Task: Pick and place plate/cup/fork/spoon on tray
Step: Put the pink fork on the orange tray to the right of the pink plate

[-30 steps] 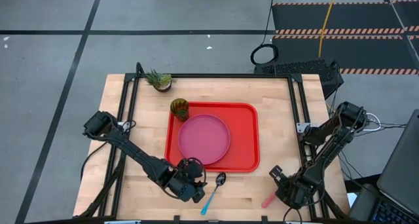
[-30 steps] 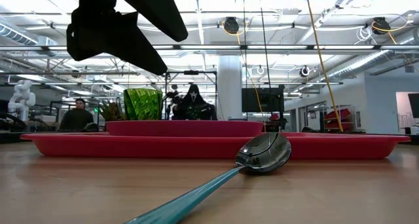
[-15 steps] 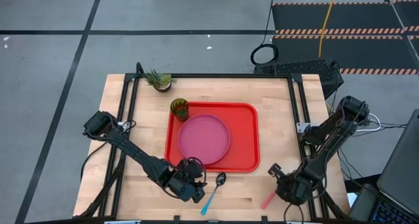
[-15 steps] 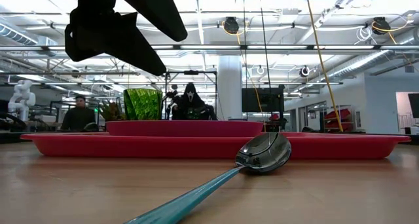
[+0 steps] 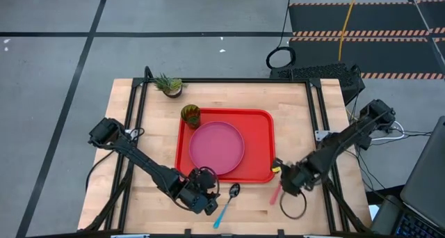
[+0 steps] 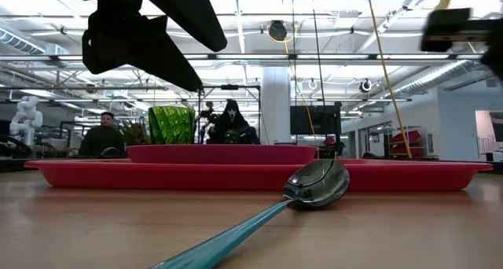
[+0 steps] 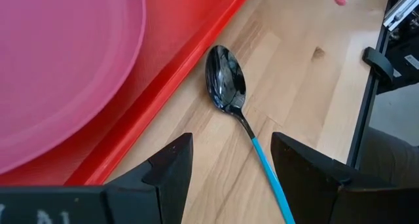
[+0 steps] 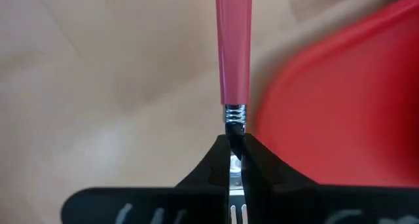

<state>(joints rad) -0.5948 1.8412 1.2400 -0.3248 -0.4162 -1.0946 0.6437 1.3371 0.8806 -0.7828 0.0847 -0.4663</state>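
Down at the lower right of the overhead frame, the right hand [image 5: 279,177] is pinched tight on the fork [image 5: 275,193], gripping it at the metal neck just below the pink handle [image 8: 234,47], right beside the tray's [image 5: 263,146] lower right corner. From the wrist camera the fork hangs clear above the counter [image 5: 299,106], red rim close alongside. Over at lower centre, the left hand [image 5: 211,200] hovers with its fingers [image 7: 171,175] about half open, the spoon [image 5: 227,202] lying on the wood between them, its dark bowl just off the tray's near edge and its blue handle running away from the tray. On the tray, the pink plate [image 5: 217,147] sits left of centre, and the green cup [image 5: 190,115] stands in the tray's upper left corner, touching the plate's rim or nearly so. A small potted plant [image 5: 168,85] stands at the counter's upper left. Beyond the counter, in the level view, a person [image 6: 102,135] sits in the room.
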